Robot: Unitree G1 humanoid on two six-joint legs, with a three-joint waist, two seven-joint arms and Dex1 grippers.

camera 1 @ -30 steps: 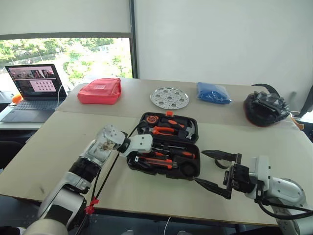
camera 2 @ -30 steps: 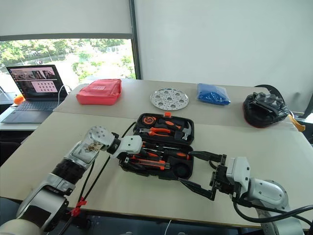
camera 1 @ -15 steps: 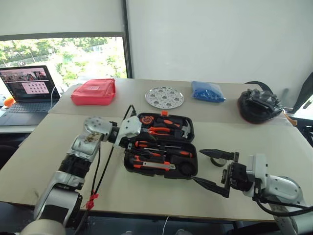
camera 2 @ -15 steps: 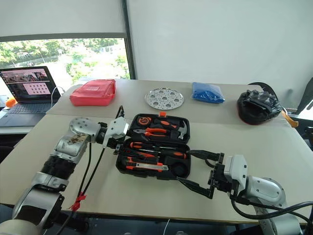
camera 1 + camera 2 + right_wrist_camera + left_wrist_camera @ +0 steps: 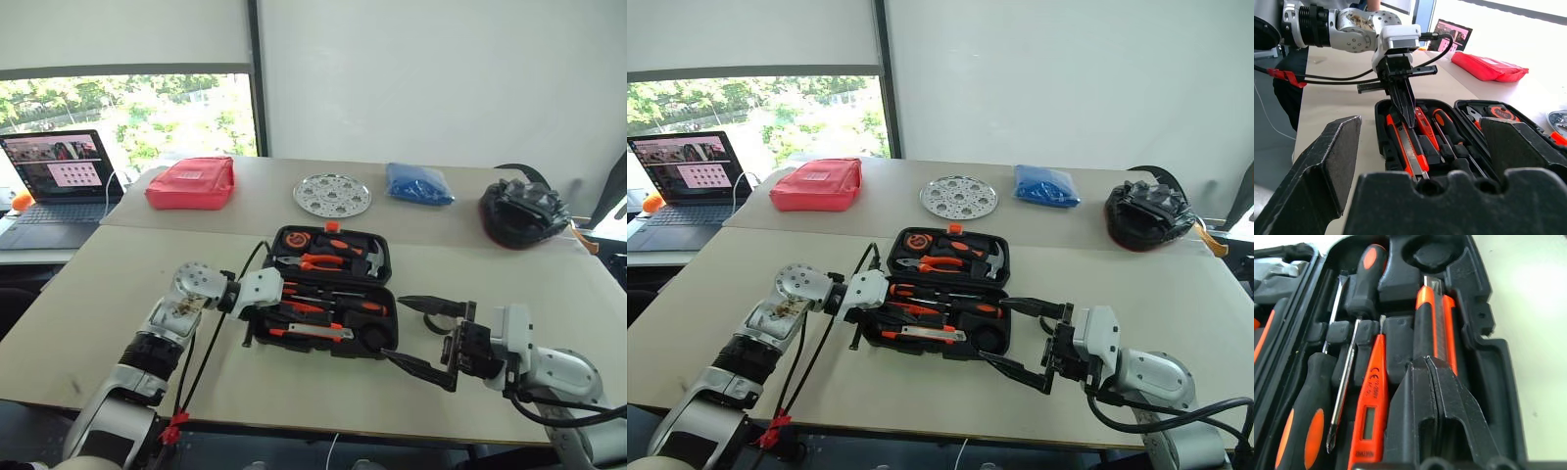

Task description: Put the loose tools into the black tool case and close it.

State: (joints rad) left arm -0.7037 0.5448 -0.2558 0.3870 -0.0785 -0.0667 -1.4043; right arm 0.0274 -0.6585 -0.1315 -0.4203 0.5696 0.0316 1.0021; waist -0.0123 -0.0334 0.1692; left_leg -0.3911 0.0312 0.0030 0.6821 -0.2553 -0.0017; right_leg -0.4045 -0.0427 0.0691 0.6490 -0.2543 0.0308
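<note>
Left eye view: black tool case lies open mid-bench, tools seated in its recesses.
Rigid moulded plastic, light, hinged; the far lid's rim looks the best hold. Right gripper gapes wide, empty, beside it; left gripper, pinched closed on nothing, hovers over the utility knife.

Black moulded tool case: you see matt plastic.
Screwdriver shaft: glossy metal.
Beige table: smooth, matt.
Red pouch: cloth.

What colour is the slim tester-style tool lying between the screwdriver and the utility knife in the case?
Orange, with a small grey window: the slim flat tester tool, clearest in the left wrist view.
</note>
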